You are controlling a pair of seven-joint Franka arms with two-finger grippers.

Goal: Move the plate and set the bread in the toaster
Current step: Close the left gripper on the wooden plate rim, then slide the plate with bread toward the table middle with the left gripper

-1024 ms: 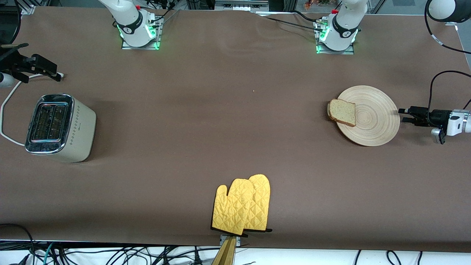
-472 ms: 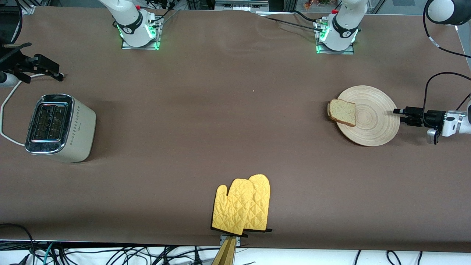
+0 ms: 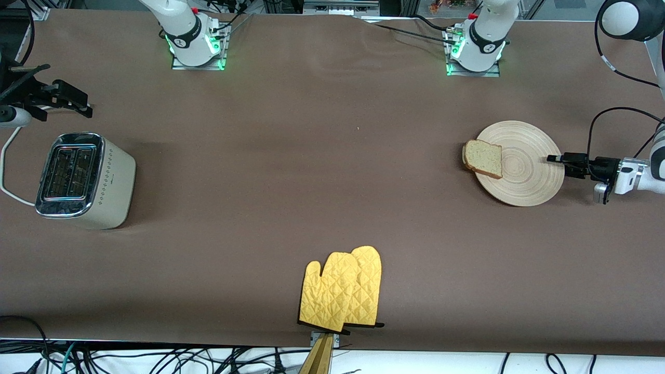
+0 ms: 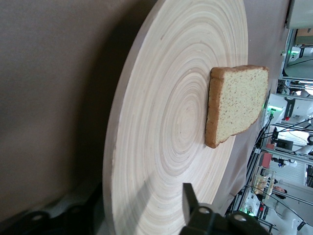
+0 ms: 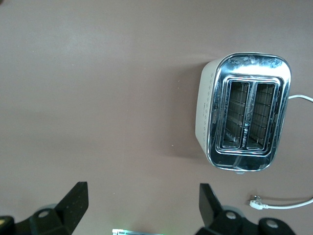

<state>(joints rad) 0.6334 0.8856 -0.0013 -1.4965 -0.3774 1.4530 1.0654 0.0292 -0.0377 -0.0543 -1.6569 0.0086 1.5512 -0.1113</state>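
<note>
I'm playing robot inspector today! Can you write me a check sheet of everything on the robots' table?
Surface: brown table, flat, bare between the things.
Plate: wooden plate toward the left arm's end, lying flat.
Bread: bread slice on the plate, overhanging the rim on the toaster's side.
Toaster: toaster toward the right arm's end, upright, both slots empty.
Clutter: two yellow oven mitts, overlapping, at the edge nearest the front camera.
Grippers: left gripper open, straddling the plate's rim; right gripper open, waiting in the air near the toaster.
Cables: white toaster cord, unplugged, plug lying on the table; black cables on both arms.
Surroundings: cable tangle below the table's near edge.
</note>
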